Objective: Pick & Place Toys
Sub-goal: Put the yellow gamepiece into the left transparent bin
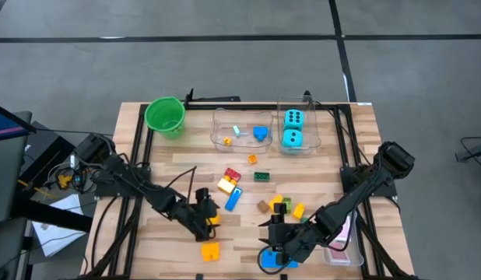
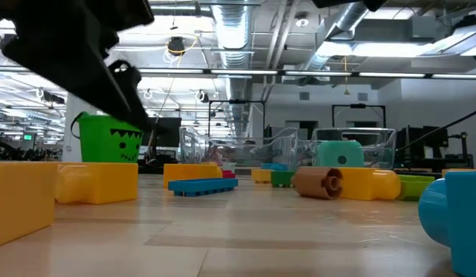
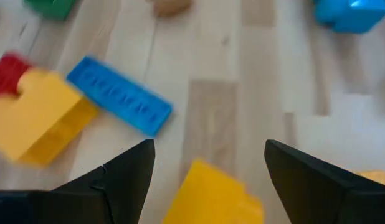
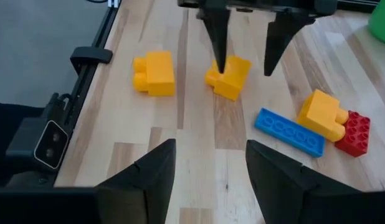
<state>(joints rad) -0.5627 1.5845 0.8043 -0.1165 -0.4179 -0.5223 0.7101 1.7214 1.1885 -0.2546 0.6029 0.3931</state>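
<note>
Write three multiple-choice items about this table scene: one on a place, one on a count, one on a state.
1. Where are the two cyan dice?
A. In the green bucket
B. In a clear tub at the far side of the table
C. On the bare wood beside the left arm

2. How many dice are there?
A. One
B. Two
C. Four

3. How is the left gripper?
A. Open above a small yellow block
B. Shut on the flat blue block
C. Holding a playing card

Answers:
1. B: the high view shows both dice inside the clear tub, to the right of the green bucket.
2. B: two stand one behind the other.
3. A: the right wrist view shows its fingers spread, with the yellow block at their tips.
</note>
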